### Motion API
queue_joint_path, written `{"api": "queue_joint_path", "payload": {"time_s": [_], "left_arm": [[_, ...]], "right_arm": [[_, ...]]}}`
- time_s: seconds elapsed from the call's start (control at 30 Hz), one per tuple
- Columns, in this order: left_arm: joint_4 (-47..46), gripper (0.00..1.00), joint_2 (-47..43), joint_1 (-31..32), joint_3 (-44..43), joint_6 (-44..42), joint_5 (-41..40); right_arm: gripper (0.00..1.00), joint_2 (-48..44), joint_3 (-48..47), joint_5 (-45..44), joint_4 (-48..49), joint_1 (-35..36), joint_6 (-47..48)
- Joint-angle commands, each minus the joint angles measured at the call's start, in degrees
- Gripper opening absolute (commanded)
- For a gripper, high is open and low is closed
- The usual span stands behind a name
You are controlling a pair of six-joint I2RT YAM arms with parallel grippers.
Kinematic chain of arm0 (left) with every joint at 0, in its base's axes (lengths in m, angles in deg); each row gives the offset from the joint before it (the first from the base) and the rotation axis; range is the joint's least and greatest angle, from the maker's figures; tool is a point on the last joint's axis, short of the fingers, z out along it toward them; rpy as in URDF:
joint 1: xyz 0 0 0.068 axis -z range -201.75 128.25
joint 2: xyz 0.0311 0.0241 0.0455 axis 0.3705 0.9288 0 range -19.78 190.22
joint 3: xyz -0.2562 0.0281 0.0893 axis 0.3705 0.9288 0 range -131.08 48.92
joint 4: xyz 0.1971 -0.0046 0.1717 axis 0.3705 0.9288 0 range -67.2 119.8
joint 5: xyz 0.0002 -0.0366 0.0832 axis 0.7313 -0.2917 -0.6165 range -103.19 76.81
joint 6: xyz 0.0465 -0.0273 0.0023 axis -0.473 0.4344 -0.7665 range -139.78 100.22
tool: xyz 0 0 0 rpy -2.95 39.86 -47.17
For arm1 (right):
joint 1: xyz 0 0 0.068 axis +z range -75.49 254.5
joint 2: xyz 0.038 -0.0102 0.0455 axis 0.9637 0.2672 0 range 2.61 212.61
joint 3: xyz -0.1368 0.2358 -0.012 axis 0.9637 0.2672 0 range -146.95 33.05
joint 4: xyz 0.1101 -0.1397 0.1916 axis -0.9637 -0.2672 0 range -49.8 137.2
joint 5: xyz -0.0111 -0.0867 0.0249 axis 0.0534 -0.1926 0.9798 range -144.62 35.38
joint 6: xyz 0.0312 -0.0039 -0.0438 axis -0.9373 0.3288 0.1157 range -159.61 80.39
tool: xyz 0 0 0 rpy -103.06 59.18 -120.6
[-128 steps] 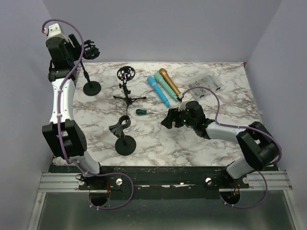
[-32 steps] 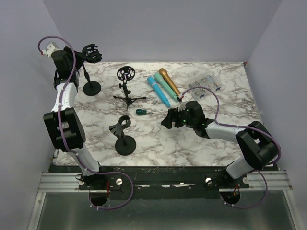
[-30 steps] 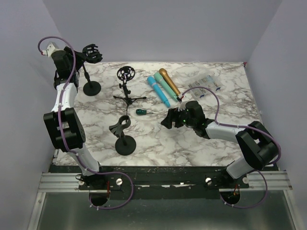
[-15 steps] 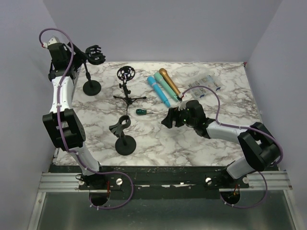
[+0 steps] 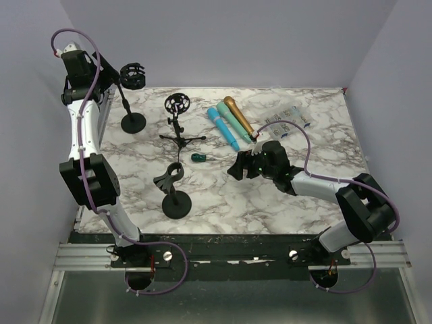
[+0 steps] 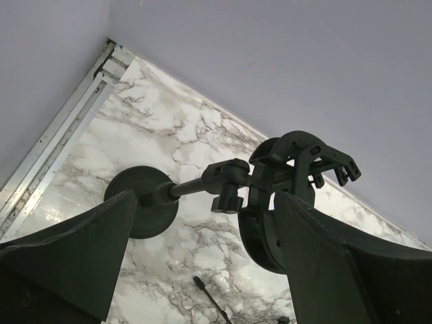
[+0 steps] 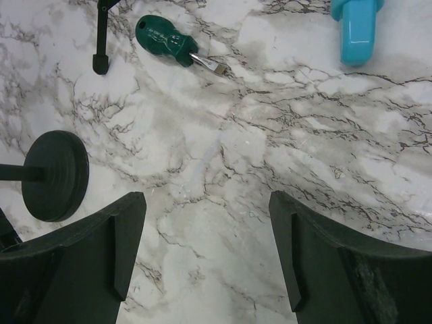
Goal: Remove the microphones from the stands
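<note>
Three microphones lie side by side on the marble table: blue, teal and gold. The far-left stand has a round base and a black clip that holds no microphone. My left gripper is open and empty, raised just left of that clip. In the left wrist view the clip and base show ahead of the left gripper. My right gripper is open and empty, low over the table's middle, and it also shows in the right wrist view.
A tripod stand with a round mount and a near stand with an empty clip stand left of centre. A green screwdriver lies between them and shows in the right wrist view. Clear packets lie at the back right.
My left wrist has lowered. The far-left stand's clip and base have shifted slightly right. My right gripper has barely moved.
</note>
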Motion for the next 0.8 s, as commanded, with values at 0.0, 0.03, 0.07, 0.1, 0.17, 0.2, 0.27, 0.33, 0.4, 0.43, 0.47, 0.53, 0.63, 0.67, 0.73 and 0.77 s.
{"api": "queue_joint_path", "payload": {"time_s": [0.0,0.03,0.07,0.1,0.17,0.2,0.27,0.33,0.4,0.43,0.47,0.53,0.63,0.67,0.73,0.77], "left_arm": [[2.61,0.86,3.09,-0.51,-4.30,-0.95,-0.98],[2.26,0.86,3.20,-0.53,-4.69,-1.11,-0.88],[1.64,0.86,3.31,-0.58,-4.89,-1.28,-0.88],[1.16,0.86,3.25,-0.52,-5.13,-1.61,-0.88],[0.48,0.81,3.54,-0.60,-6.53,-2.65,-0.75],[0.57,0.77,3.82,-0.57,-7.77,-3.33,-0.79],[0.75,0.67,4.36,-0.45,-10.13,-4.38,-0.71],[0.66,0.56,4.65,-0.46,-11.73,-4.89,-0.70],[-0.25,0.49,4.58,-0.39,-12.04,-5.04,-0.54],[-0.58,0.46,4.48,-0.34,-11.82,-4.96,-0.32],[-1.21,0.44,4.35,-0.27,-11.40,-4.78,0.22],[-2.57,0.41,3.84,-0.08,-9.65,-4.60,0.87],[-6.71,0.41,2.81,0.36,-3.44,-3.99,0.75],[-7.86,0.45,3.00,0.40,-1.95,-3.39,0.63],[-8.93,0.52,4.51,0.65,0.52,-2.50,0.57],[-9.30,0.54,5.49,0.94,1.46,-2.48,1.29]], "right_arm": [[0.82,-0.89,-0.66,-1.24,-0.02,0.35,0.66],[0.82,-0.89,-0.61,-1.30,0.07,0.35,0.75],[0.82,-0.85,-0.61,-1.43,0.09,0.35,0.76],[0.82,-0.83,-0.57,-1.52,0.09,0.36,0.81],[0.82,-0.76,-0.57,-1.57,0.19,0.36,0.87],[0.82,-0.74,-0.52,-1.59,0.18,0.35,0.83],[0.82,-0.57,-0.48,-1.62,0.36,0.35,0.87],[0.82,-0.35,-0.48,-1.48,0.53,0.35,0.82],[0.82,-0.03,-0.56,-1.39,0.62,0.35,0.81],[0.82,0.20,-0.63,-1.39,0.62,0.35,0.81],[0.82,0.27,-0.65,-1.42,0.71,0.34,0.79],[0.82,0.49,-0.70,-1.31,0.75,0.35,0.74],[0.82,0.57,-0.57,-1.13,0.97,0.35,0.67],[0.82,0.57,-0.50,-1.13,0.97,0.35,0.63],[0.82,0.42,-0.44,-1.13,0.97,0.33,0.63],[0.82,0.34,-0.36,-1.09,1.06,0.35,0.62]]}}
